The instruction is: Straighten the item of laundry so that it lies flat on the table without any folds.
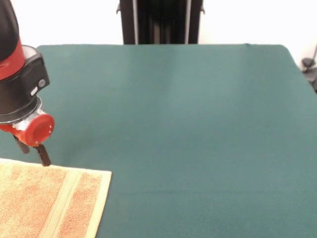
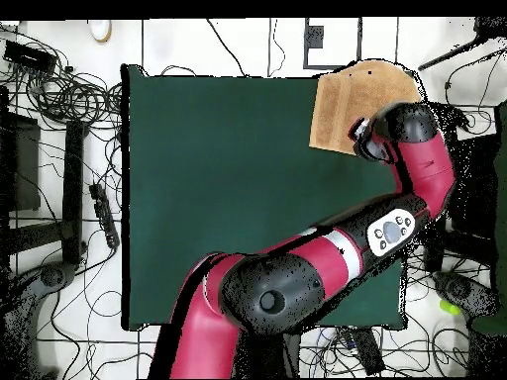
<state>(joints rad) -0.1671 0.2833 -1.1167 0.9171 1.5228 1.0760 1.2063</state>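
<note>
The orange-tan towel [image 1: 34,203] lies on the dark green table [image 1: 188,114] at the front left, cut off by the picture's edges. Its paler stripe [image 1: 62,203] runs near its right hem. In the overhead view the towel [image 2: 347,109] is at the table's [image 2: 218,188] top right corner and seems to reach past the edge. My gripper [image 1: 33,152] hangs just above the towel's far edge. Its two dark fingers stand apart with nothing between them, and one fingertip [image 1: 45,159] is at the hem. In the overhead view the arm's wrist [image 2: 396,129] hides the gripper.
The robot's black pedestal [image 1: 161,22] stands at the table's far side. My arm [image 2: 327,252] crosses the table's right part in the overhead view. Cables [image 2: 69,99] and gear lie on the floor round the table. A dark object [image 1: 309,69] sits past the right edge.
</note>
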